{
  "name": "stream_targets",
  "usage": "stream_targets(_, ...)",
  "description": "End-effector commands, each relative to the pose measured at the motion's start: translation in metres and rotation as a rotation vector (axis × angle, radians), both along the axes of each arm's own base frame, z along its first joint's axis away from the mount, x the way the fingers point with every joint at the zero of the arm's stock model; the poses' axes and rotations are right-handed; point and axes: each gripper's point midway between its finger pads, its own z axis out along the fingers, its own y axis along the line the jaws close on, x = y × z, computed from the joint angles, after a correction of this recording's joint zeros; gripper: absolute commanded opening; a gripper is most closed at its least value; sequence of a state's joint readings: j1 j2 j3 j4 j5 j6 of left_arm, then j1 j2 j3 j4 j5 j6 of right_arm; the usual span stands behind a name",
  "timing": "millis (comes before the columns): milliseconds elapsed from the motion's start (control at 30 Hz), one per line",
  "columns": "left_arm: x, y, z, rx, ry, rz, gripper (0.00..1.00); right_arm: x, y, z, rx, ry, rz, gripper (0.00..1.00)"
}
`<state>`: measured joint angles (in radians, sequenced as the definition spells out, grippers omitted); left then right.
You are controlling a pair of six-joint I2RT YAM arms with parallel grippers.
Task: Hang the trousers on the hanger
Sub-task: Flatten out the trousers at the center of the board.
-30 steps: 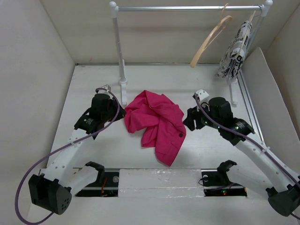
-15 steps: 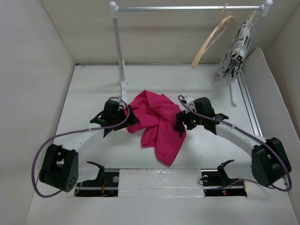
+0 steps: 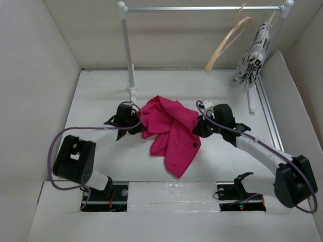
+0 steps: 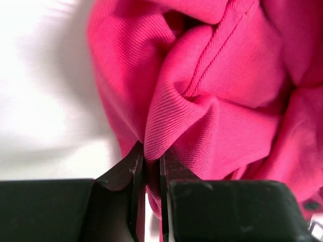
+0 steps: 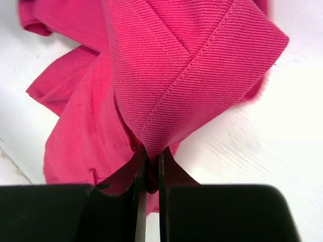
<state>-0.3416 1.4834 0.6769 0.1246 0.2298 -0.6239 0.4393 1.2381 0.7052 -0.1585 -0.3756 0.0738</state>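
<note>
The magenta-pink trousers lie crumpled in the middle of the white table, a small dark button showing near their right side. My left gripper is shut on the trousers' left edge; in the left wrist view a fold of the trousers is pinched at my left gripper. My right gripper is shut on the right edge; the right wrist view shows a seamed fold of the trousers caught at my right gripper. The tan wooden hanger hangs from the rail at the back right.
A white rail on two posts spans the back; its left post stands just behind the trousers. A black-and-white patterned garment hangs beside the hanger. White walls enclose the table on the left, back and right.
Both arms have reached inward to the trousers and both grippers have shut on the cloth's edges. The trousers have shifted slightly and bunched where they are pinched.
</note>
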Motion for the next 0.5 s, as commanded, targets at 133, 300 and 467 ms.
stream_targets(133, 0.014, 0.073, 0.181, 0.151, -0.379, 0.265, 0.0, -0.009, -0.049, 0.174, 0.02, -0.349, -0.178, 0.0)
stream_targets(300, -0.018, 0.12, 0.314, 0.194, -0.627, 0.43, 0.0, -0.04, -0.108, 0.252, -0.037, -0.473, -0.381, 0.0)
stream_targets(467, -0.041, 0.152, 0.345, 0.283, -0.667, 0.526, 0.0, -0.04, -0.167, 0.258, -0.224, -0.459, -0.641, 0.0)
